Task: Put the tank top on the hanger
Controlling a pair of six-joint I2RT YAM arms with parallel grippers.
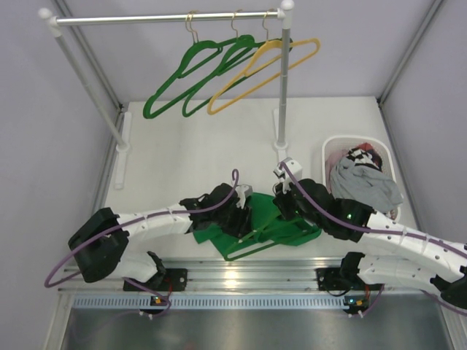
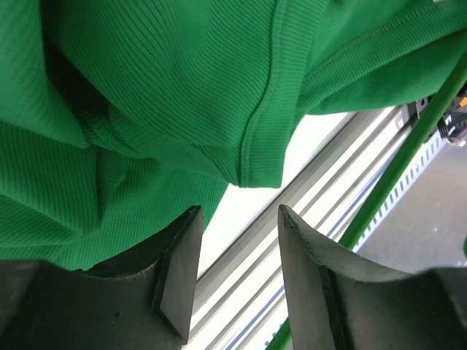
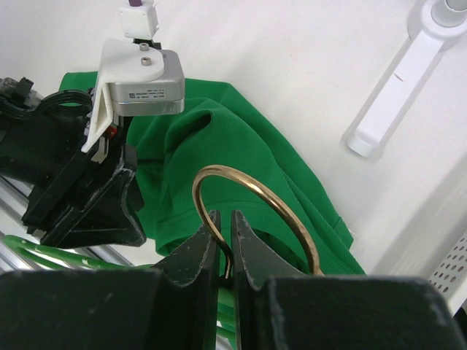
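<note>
The bright green tank top (image 1: 257,211) lies crumpled on the table between both grippers. It fills the left wrist view (image 2: 182,95) and shows in the right wrist view (image 3: 241,146). The green hanger (image 1: 257,245) is held over it near the front edge, with one arm visible in the left wrist view (image 2: 408,157). My right gripper (image 3: 225,219) is shut on the hanger's brass hook (image 3: 252,186), at the cloth's right side (image 1: 286,203). My left gripper (image 2: 237,233) is open and empty, its fingertips just below a hem of the tank top, at the cloth's left side (image 1: 235,211).
A clothes rail (image 1: 168,19) at the back carries two green hangers (image 1: 186,69) and a yellow hanger (image 1: 263,69). Its right post (image 1: 282,95) stands just behind my right gripper. A white basket (image 1: 330,149) at the right holds a grey garment (image 1: 365,182). A metal rail (image 1: 241,275) runs along the front.
</note>
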